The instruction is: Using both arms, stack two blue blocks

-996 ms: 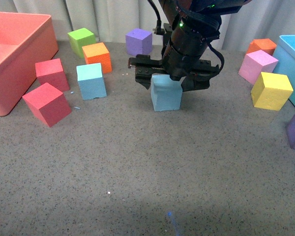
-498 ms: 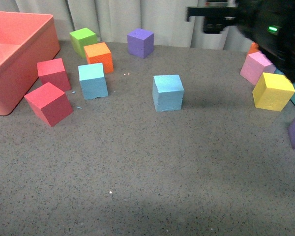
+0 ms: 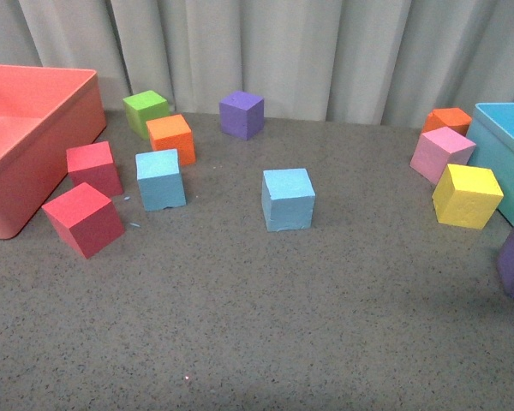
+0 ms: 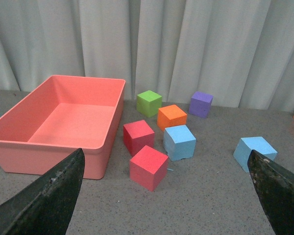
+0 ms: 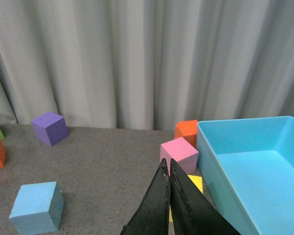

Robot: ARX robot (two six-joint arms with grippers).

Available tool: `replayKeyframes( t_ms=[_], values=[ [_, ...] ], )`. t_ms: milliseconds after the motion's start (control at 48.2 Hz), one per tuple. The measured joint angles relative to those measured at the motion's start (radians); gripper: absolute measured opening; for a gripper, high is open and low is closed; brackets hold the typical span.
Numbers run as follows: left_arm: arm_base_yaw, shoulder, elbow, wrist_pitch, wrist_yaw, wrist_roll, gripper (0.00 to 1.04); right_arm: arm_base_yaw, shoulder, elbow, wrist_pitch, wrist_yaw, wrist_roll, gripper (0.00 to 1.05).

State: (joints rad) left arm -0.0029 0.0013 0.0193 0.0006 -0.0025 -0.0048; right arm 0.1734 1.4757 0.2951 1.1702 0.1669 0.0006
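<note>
Two blue blocks rest apart on the grey table: one left of centre [image 3: 161,178] and one in the middle [image 3: 288,199]. Neither arm shows in the front view. In the left wrist view my left gripper [image 4: 165,159] is open and empty, its fingers [image 4: 49,196] spread wide, with both blue blocks [image 4: 179,142] [image 4: 255,152] ahead of it on the table. My right gripper [image 5: 166,165] is shut on nothing and hangs above the table. One blue block [image 5: 36,208] lies off to its side. The other block is out of that view.
A coral bin [image 3: 64,81] fills the far left and a turquoise bin [image 3: 497,116] the far right. Two red cubes [image 3: 84,218], a green [image 3: 146,110], an orange [image 3: 171,135] and a purple cube [image 3: 242,113] stand around the left block. Pink [image 3: 442,152], yellow [image 3: 468,195], orange and purple cubes sit by the turquoise bin.
The arm that hung over the middle blue block has risen, swung right and left the front view. That block stays on the table.
</note>
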Motion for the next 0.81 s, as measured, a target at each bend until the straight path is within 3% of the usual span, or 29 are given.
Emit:
replayKeyframes(
  t_ms=[456, 498, 602, 809],
  values=[
    [0.000, 0.000, 0.000, 0.000, 0.000, 0.000, 0.98, -0.095, -0.382, -0.210, -0.180, -0.088, 0.000, 0.01],
    [0.000, 0.000, 0.000, 0.000, 0.000, 0.000, 0.98, -0.129, -0.421, -0.221, -0.208, -0.142, 0.000, 0.01],
    [0.000, 0.000, 0.000, 0.000, 0.000, 0.000, 0.98, -0.167, -0.512, -0.243, -0.274, -0.158, 0.000, 0.01],
    [0.000, 0.000, 0.000, 0.000, 0.000, 0.000, 0.98, -0.171, -0.705, -0.278, -0.432, -0.165, 0.000, 0.01]
  ],
)
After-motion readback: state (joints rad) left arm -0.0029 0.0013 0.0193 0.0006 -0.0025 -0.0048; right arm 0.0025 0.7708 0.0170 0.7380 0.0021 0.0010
